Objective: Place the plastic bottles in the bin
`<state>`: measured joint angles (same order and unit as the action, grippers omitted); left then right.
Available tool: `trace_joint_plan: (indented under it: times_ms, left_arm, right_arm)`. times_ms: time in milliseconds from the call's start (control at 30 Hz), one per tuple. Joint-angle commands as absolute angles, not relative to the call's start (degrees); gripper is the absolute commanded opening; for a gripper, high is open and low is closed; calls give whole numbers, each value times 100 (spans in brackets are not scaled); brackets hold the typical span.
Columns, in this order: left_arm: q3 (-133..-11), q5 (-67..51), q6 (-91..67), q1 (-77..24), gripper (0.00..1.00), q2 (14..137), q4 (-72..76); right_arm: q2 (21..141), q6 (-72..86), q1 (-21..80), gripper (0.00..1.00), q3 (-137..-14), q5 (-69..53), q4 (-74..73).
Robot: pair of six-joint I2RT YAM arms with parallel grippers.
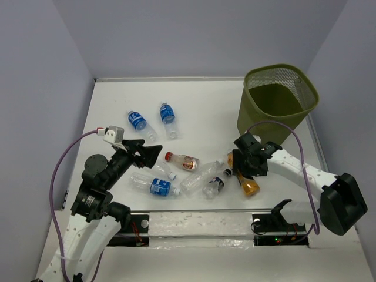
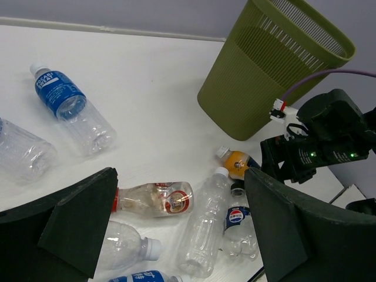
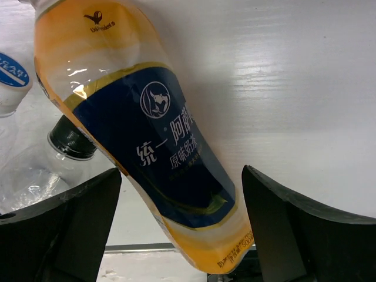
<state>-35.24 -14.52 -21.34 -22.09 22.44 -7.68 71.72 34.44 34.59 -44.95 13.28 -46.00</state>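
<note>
White table (image 1: 205, 106), orange bottle (image 3: 158, 153) lying flat, cap (image 2: 222, 151) toward far left.

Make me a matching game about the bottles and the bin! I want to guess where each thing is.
Things:
1. bin
2. orange bottle
3. red-capped bottle
4. left fingers

Places or states:
A. lying between the right fingers
B. standing upright at the far right of the table
C. lying on its side in the middle
D. wide open, holding nothing

Pairs: 1-B, 2-A, 3-C, 4-D
</note>
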Motion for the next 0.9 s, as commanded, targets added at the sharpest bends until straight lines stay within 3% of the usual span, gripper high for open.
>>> trace_joint_plan:
  times_ms: [0, 333, 600, 867]
  left_arm:
    - [-3568, -1433, -2153, -2241, 99, 2224, -659]
    - [-3568, -1240, -2206, -2241, 99, 2320, -694]
    - [-3674, -423, -2531, -2224, 99, 2733, -1028]
    - [-3709, -193, -2593, -2224, 99, 2997, -1151]
  right_arm:
    - [7224, 3735, 3542, 86, -4421, 1617, -4526]
    - [7524, 3955, 3832, 73, -4289, 1652, -4412]
    - [7514, 3982, 3938, 78, -4271, 1714, -4351]
    - [7383, 4052, 4043, 37, -4324, 1924, -4482]
